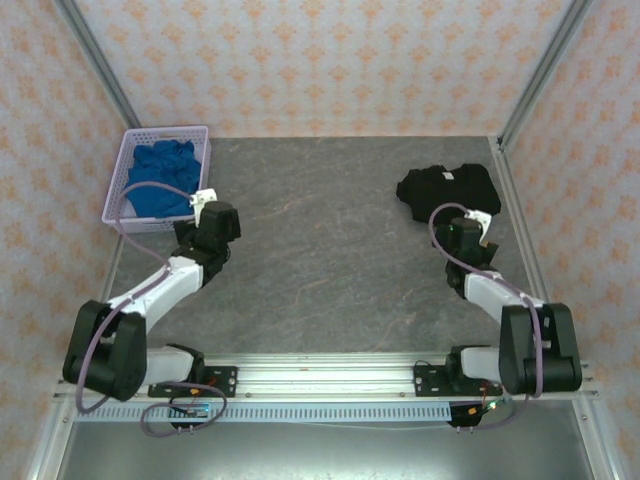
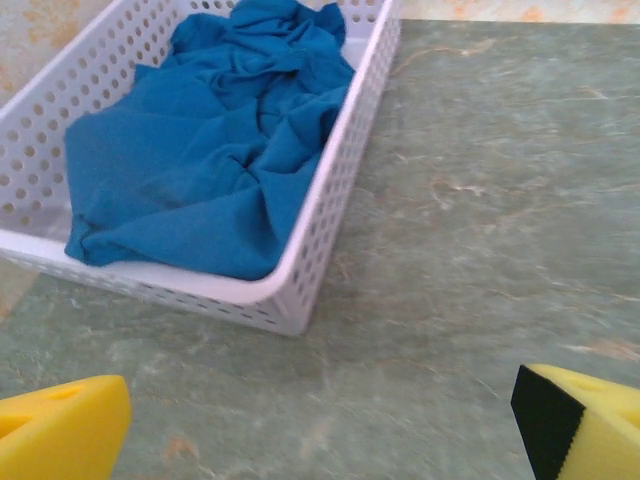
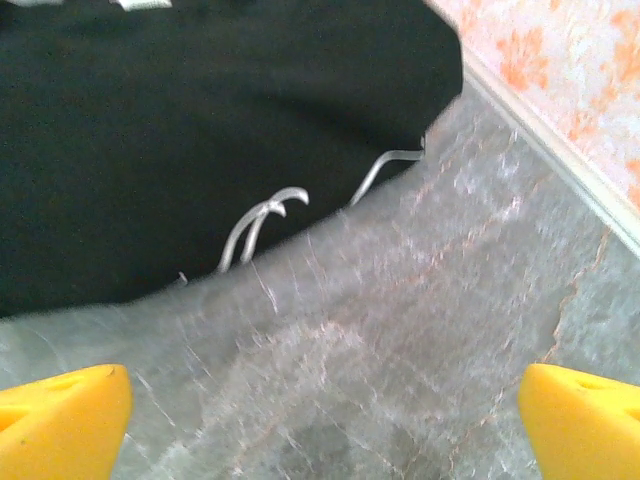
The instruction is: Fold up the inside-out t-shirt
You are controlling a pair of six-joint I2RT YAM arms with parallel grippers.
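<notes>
Yellow-fingered right gripper [image 3: 325, 425] wide open, empty, just short of shirt [image 3: 200, 140] hem. Shirt bunched at far right of table [image 1: 320, 240], straight ahead; long axis unclear. Left gripper [image 2: 320, 425] also wide open, empty, facing basket [image 2: 330, 200], well apart from shirt. Right arm nearer.

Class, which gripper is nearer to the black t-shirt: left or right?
Right. The right gripper hovers at the near edge of the black t-shirt; the left gripper is across the table, beside the white basket.
</notes>
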